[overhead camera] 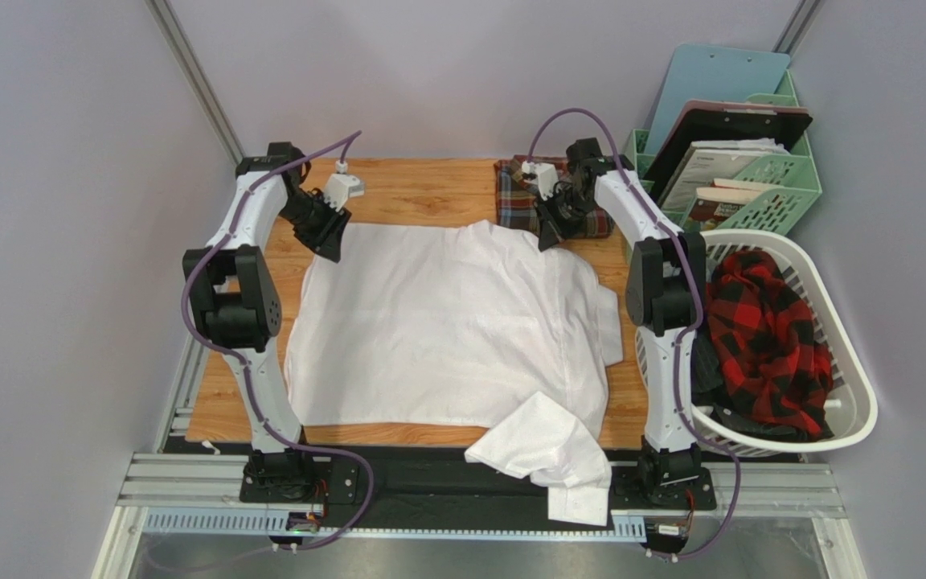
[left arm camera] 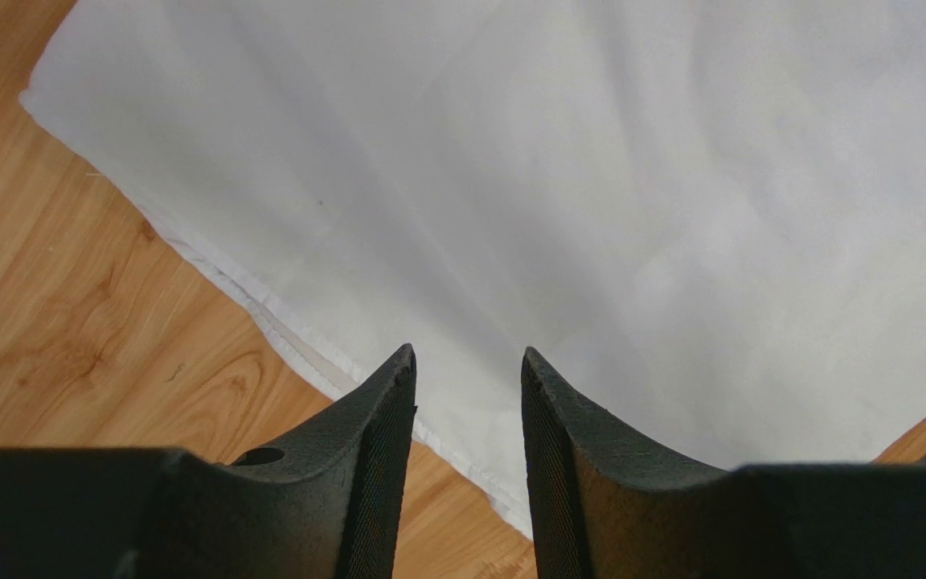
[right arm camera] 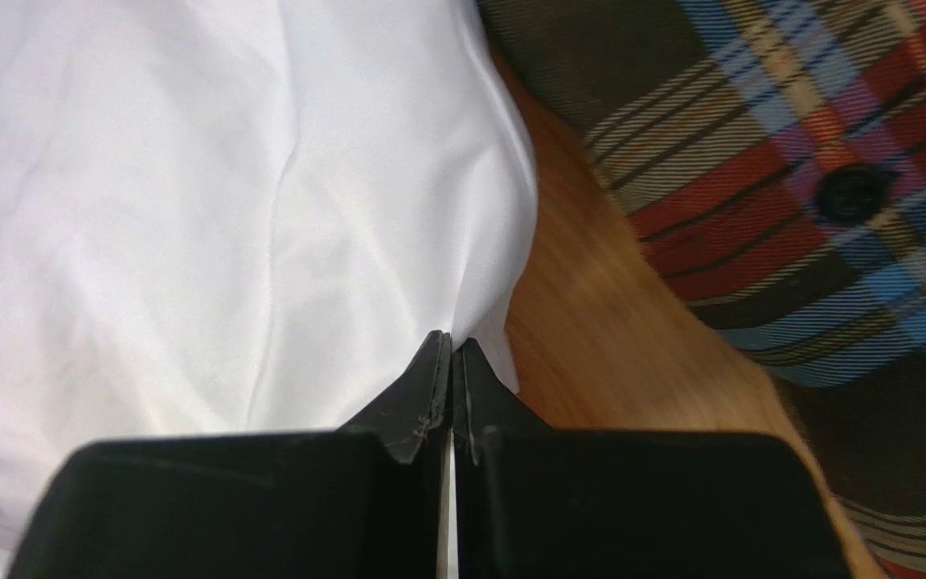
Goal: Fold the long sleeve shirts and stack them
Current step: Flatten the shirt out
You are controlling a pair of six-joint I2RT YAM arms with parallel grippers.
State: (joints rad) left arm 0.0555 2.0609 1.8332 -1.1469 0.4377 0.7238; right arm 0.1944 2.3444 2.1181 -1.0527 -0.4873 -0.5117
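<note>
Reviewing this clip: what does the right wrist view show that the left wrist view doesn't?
Only the right wrist view: the plaid shirt with a dark button, and the right fingers pinched shut on the white shirt at its edge. Only the left wrist view: the left fingers apart, empty, over the white shirt's hem. Both: the white shirt lying on the wooden table.
</note>
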